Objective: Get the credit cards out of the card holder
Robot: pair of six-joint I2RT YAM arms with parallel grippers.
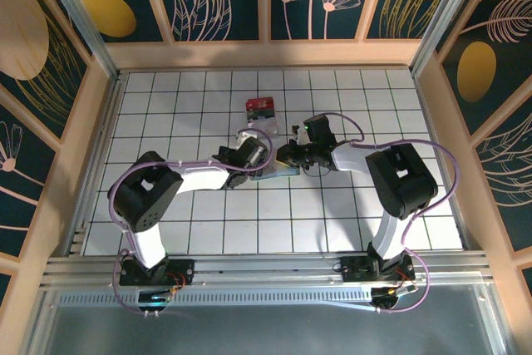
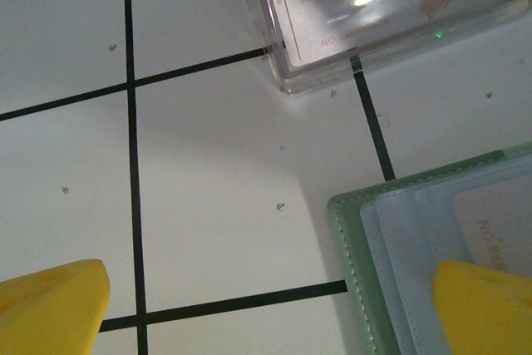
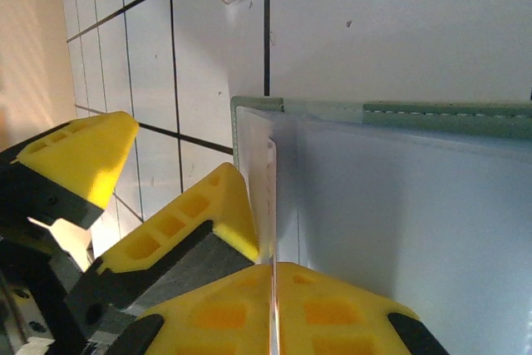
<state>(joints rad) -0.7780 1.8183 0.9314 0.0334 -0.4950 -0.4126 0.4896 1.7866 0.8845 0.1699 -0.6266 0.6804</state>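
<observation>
So in the overhead view the left hand (image 1: 249, 154) sits just left of centre on the white tiled surface (image 1: 166, 106) with the black grid lines. Its yellow fingers are spread as wide as they go, with nothing between them.

From the left wrist view, one fingertip hangs over bare tile at lower left. The other is at lower right, over the thin flat bifold card holder (image 2: 353, 263), which has a pale green stitched edge and blue-grey pockets inside. I can't tell if that fingertip actually touches it. A pale lettered card (image 2: 499, 222) is tucked in a pocket at the right edge of that frame. Along the top of the same view there's a clear plastic box (image 2: 332, 64) with a chip card (image 2: 332, 6) lying inside, near the holder but not touching it.

Back in the overhead view, the holder lies flat mid-frame, right between the two hands.

On the right side, the right hand (image 3: 273, 280) is pinched shut on a thin whitish card (image 3: 271, 189). In the right wrist view the card shows edge-on at the holder's left end, up against the blue-grey lining. I can't tell how much of it sits in the pocket.
</observation>
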